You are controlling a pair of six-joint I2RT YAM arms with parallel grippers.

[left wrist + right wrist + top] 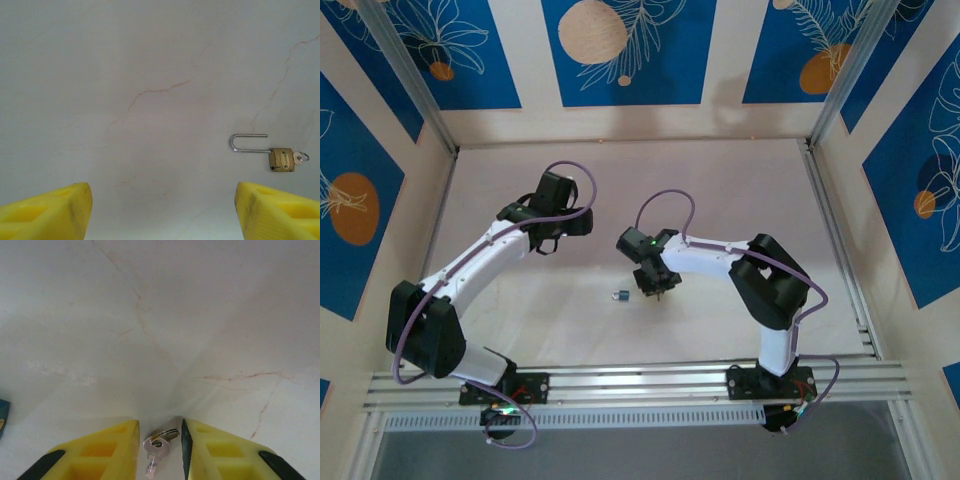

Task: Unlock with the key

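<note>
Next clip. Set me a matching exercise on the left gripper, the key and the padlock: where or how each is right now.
1. left gripper
2. key
3. padlock

a. brass-coloured, lying on the table
b. between the fingers of the right gripper
c. open wide, nothing between its fingers

Pairs: 1-c, 2-b, 3-a.
</note>
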